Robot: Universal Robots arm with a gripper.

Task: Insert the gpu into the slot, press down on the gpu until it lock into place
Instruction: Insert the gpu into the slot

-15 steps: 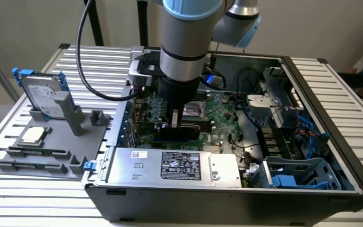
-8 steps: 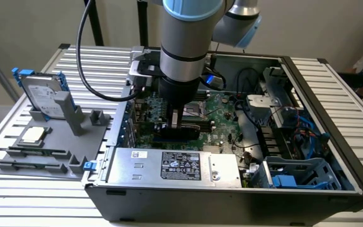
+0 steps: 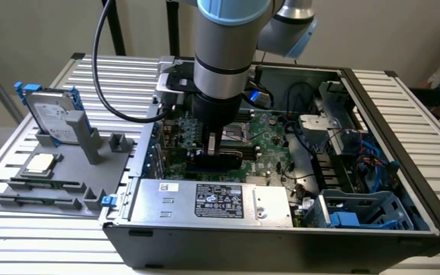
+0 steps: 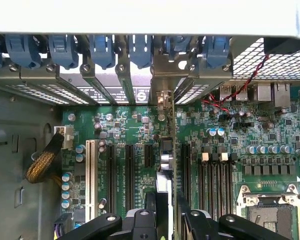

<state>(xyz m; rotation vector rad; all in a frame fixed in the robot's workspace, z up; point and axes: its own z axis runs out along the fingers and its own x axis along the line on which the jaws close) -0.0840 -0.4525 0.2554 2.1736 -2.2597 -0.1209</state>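
My pincer (image 3: pixel 211 152) stood part open, straddling the thin, flat black card (image 4: pixel 168 165) standing upright on the green board (image 4: pixel 130 130) at twelve o'clock.

We see a robotics lab or test workshop. An open desktop computer case (image 3: pixel 403 195) lies on a slatted metal workbench (image 3: pixel 36 240), its green motherboard (image 4: pixel 135 130) exposed. Beside it a grey fixture tray (image 3: pixel 59 177) holds a hard drive (image 3: pixel 52 114) and a processor chip (image 3: pixel 39 163). An industrial robot arm (image 3: pixel 224 51) reaches into the case.
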